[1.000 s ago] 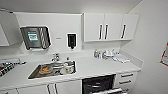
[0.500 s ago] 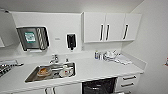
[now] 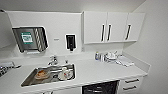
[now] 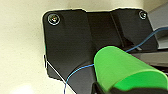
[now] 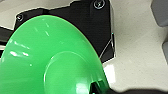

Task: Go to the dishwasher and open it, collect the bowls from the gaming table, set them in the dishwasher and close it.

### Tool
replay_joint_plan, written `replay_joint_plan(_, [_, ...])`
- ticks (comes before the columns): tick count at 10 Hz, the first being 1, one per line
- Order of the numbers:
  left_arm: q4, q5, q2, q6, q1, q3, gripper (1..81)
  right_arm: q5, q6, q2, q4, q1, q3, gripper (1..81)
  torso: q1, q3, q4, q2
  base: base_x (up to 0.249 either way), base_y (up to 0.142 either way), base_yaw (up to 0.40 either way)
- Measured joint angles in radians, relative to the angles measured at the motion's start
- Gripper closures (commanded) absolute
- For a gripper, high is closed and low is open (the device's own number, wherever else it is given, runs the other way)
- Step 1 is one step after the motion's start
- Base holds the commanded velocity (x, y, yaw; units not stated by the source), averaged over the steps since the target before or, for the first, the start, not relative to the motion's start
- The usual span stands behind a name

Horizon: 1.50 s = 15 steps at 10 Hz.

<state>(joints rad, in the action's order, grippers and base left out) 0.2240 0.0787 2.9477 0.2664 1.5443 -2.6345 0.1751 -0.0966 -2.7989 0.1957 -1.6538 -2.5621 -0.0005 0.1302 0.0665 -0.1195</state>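
Bowl material: the green bowl (image 5: 50,57) looks like thin glossy plastic; judged light, fairly stiff, slippery on the wall and not fragile.
Grip point: the rim is the likely best hold, one finger inside and one outside; the smooth curved wall would probably slide.
Bowl position, right wrist view: open inside faces the camera, with the rim at the right end effector, covering most of the dark robot plate.
Bowl position, left wrist view: a green bowl (image 4: 125,70) also lies close at the left end effector.
End effector state: cannot tell for either side whether it is closed on a bowl.
Dishwasher: the dishwasher (image 3: 100,88) shows a dark interior under the table (image 3: 100,72), right of the sink (image 3: 50,75); judged open.
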Motion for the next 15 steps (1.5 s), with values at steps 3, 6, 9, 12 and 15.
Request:
replay_joint_plan(3, [0.0, 0.0, 0.006, 0.0, 0.0, 0.0, 81.1, 0.0, 0.0, 0.0, 0.0, 0.001, -0.003, 81.1, 0.0, 0.0, 0.0, 0.0, 0.113, 0.0, 0.0])
replay_joint_plan(6, [0.0, 0.0, 0.005, 0.0, 0.0, 0.0, 81.1, 0.0, 0.0, 0.0, 0.0, 0.0, -0.003, 81.1, 0.001, 0.0, 0.0, 0.0, 0.053, 0.0, 0.0])
replay_joint_plan(9, [0.0, 0.0, 0.003, 0.0, 0.0, 0.0, 81.1, 0.0, 0.0, -0.003, 0.0, 0.003, -0.003, 81.1, 0.001, 0.0, 0.0, 0.0, 0.0, 0.0, 0.0])
replay_joint_plan(12, [0.0, -0.001, 0.003, 0.0, 0.003, 0.001, 81.1, 0.0, 0.0, -0.002, 0.0, 0.001, 0.002, 81.1, 0.001, 0.0, 0.0, 0.0, 0.0, 0.0, 0.0])
replay_joint_plan(15, [0.001, 0.0, -0.009, 0.0, 0.002, 0.05, 81.1, 0.0, -0.001, 0.013, 0.0, 0.003, 0.049, 81.1, 0.001, 0.0, 0.0, 0.0, 0.0, 0.0, 0.0])
